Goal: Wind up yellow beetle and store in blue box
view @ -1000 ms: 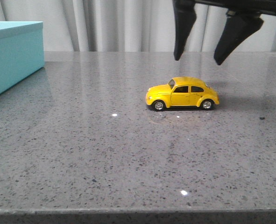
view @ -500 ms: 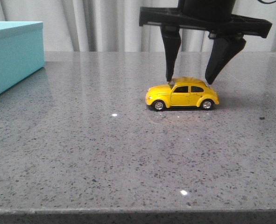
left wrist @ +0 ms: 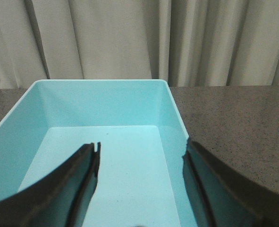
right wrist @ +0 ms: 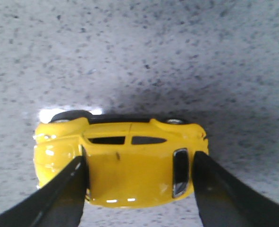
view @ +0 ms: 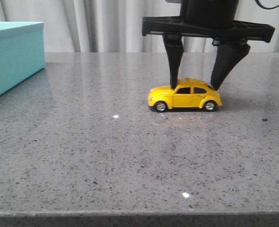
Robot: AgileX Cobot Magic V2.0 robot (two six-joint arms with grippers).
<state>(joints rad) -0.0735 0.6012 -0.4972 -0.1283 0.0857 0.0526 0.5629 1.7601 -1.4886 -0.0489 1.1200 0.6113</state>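
Jaws on your right gripper (view: pixel 197 86) stand apart and straddle the yellow beetle (view: pixel 185 97), one black finger down at the windscreen end of its roof and the other at the rear slope. From the front view you can see both fingertips level with the roofline; whether they touch the paint or sit just off it, you cannot tell. In the right wrist view the car (right wrist: pixel 120 163) lies lengthwise between the two fingers, its roof and rear window facing the camera, and the gripper (right wrist: pixel 139 189) has not clamped on it.

Your beetle stands on all four wheels on the grey speckled tabletop (view: pixel 130 156), side-on to the front camera with its nose pointing toward the blue box (view: pixel 12 56). That box sits well apart from the car, at the tabletop's left edge, only partly in the front view.

Your left gripper (left wrist: pixel 141 156) hangs over the blue box (left wrist: pixel 101 104), and its jaws are apart too, holding nothing. From the left wrist view you look at a slant into the box: no lid on it, pale turquoise floor and walls, with the fingers framing the interior. Beside the box on the car's side you see bare tabletop (left wrist: pixel 233 123), and pale pleated curtains (view: pixel 106 23) hang behind everything.
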